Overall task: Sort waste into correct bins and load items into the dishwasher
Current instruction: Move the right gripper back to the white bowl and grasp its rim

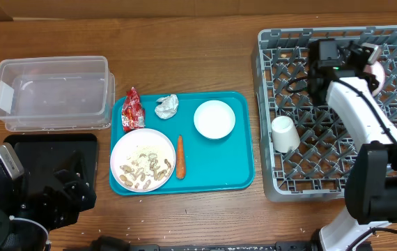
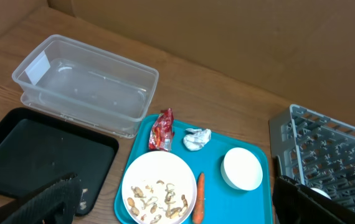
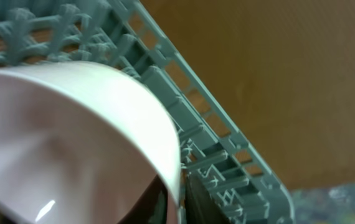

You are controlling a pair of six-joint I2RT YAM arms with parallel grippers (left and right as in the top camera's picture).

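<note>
1. While hanging over the rack point(image 1: 310, 164)'s far right corner, clamps a bowl point(image 1: 377, 75) in the right tool point(image 1: 368, 64), probably to slot it in; leaves the cup point(image 1: 284, 132) racked at the left edge.
2. From the left wrist, spreads the left tool point(image 2: 174, 202) wide and empty, facing wrapper point(image 2: 162, 130), paper ball point(image 2: 197, 139), carrot point(image 2: 198, 198), plate point(image 2: 159, 165) and second bowl point(image 2: 242, 168) on the teal tray point(image 2: 227, 205).
3. From the right wrist, seems to pinch the bowl's rim, narrow, beside the rack wall.
</note>
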